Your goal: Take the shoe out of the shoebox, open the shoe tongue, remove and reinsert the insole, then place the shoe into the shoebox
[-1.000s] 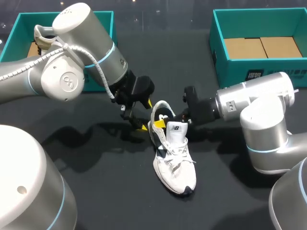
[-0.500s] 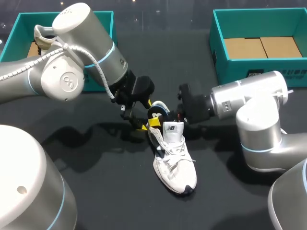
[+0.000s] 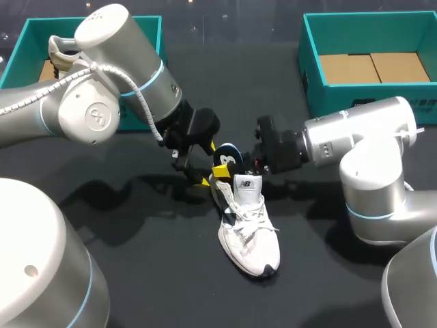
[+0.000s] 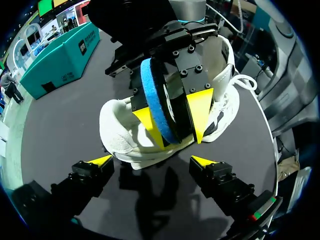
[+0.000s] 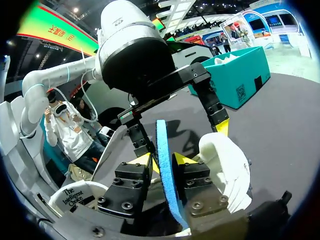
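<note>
A white shoe (image 3: 249,229) with black trim stands upright mid-tabletop, toe toward the near edge, tongue raised. Its blue-topped insole (image 5: 165,175) stands on edge above the heel opening, pinched in the right hand (image 5: 163,161). An open teal shoebox (image 3: 311,75) sits at the far right corner, a second shoebox (image 3: 22,44) at the far left

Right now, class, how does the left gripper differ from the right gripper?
The left gripper is open and empty, fingers wide apart; the right gripper is shut on the blue insole, fingers close together. The left sits beside the white sneaker's heel; the right is over its opening. Both have yellow tips.
</note>
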You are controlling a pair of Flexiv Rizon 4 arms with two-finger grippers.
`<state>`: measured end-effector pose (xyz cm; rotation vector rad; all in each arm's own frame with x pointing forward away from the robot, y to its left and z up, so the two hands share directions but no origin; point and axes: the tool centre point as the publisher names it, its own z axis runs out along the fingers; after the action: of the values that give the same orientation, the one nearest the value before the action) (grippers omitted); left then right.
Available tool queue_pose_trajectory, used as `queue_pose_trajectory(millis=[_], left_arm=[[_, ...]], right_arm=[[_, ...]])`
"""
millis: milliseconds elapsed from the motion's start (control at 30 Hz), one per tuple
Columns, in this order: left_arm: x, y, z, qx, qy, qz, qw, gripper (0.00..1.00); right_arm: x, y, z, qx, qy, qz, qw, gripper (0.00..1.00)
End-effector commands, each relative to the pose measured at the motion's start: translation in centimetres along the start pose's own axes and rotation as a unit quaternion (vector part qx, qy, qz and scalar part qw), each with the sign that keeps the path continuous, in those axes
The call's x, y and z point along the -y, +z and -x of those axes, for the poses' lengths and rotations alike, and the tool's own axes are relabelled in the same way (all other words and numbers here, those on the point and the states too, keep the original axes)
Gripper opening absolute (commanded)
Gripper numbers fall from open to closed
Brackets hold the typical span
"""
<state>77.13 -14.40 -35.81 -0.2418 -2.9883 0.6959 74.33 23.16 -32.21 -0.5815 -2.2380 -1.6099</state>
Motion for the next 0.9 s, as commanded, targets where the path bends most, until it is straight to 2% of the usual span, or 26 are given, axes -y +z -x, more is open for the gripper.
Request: queue_pose_trajectory(millis=[33, 333, 633, 900], left_arm=[[0.0, 0.0, 0.0, 0.000, 0.000, 0.001, 1.000, 1.00], [0.0, 0.0, 0.0, 0.000, 0.000, 0.001, 1.000, 1.00], [0.0, 0.0, 0.0, 0.000, 0.000, 0.001, 1.000, 1.00], [0.0, 0.0, 0.0, 0.000, 0.000, 0.001, 1.000, 1.00]], right_arm=[[-0.2, -0.4, -0.3, 0.005, -0.006, -0.001, 1.000, 0.30], [-0.8, -0.7, -0.2, 0.011, -0.023, -0.001, 1.000, 0.36], [-1.2, -1.9, 1.0, 0.015, -0.020, 0.002, 1.000, 0.35], [-1.3, -1.9, 1.7, 0.019, 0.007, 0.000, 1.000, 0.33]])
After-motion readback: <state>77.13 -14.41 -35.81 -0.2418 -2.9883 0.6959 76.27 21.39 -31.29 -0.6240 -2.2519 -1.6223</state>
